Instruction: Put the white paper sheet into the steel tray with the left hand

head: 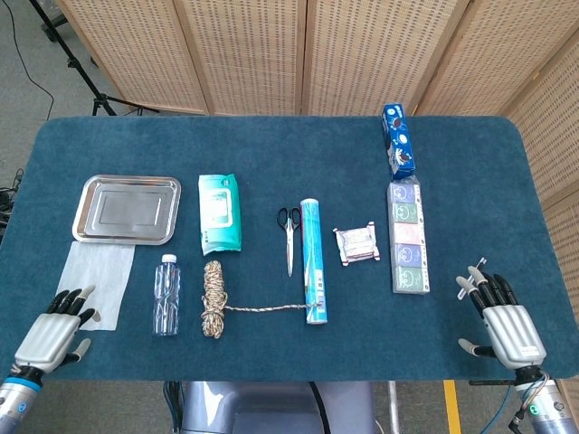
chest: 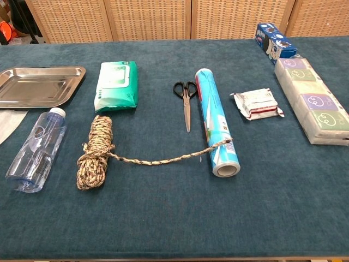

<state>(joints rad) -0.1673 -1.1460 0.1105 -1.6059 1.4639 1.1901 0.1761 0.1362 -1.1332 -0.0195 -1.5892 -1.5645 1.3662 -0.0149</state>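
Note:
The white paper sheet (head: 99, 279) lies flat on the blue cloth, just in front of the steel tray (head: 127, 209), which holds nothing; the chest view shows the sheet's corner (chest: 8, 123) and the tray (chest: 39, 86) at its left edge. My left hand (head: 56, 332) hovers open at the table's near-left corner, its fingertips over the sheet's near edge. My right hand (head: 503, 324) hovers open at the near-right corner, holding nothing. Neither hand appears in the chest view.
Beside the sheet lies a clear water bottle (head: 165, 294), then a rope coil (head: 213, 297) with its loose end across a blue roll (head: 314, 260). Further along are a wipes pack (head: 219, 212), scissors (head: 289, 235), a foil packet (head: 356, 245), a tissue pack (head: 408, 237) and a blue box (head: 399, 139).

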